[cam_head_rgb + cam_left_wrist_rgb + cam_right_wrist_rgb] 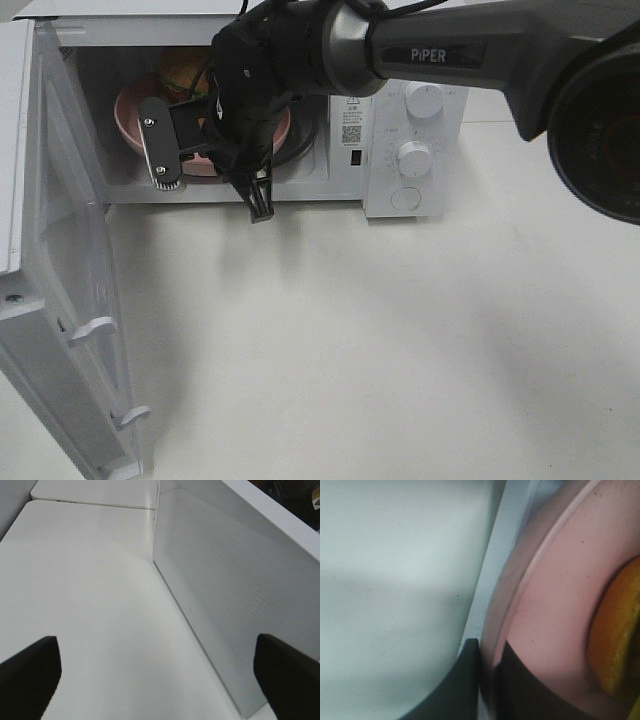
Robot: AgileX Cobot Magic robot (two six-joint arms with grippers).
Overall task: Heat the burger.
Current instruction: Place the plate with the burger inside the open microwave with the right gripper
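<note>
White table point(400, 330), open microwave point(415, 150); right pincer point(487, 652) clamps plate point(545, 605) rim; left pincer point(157, 655) wide, empty.

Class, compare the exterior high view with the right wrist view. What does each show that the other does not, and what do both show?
Only the exterior high view shows the whole microwave, its door swung open, its knobs and the right arm extending to the cavity. Only the right wrist view shows, close up, the right gripper shut on the rim of the pink plate. Both show that plate, the white table and part of the burger.
</note>
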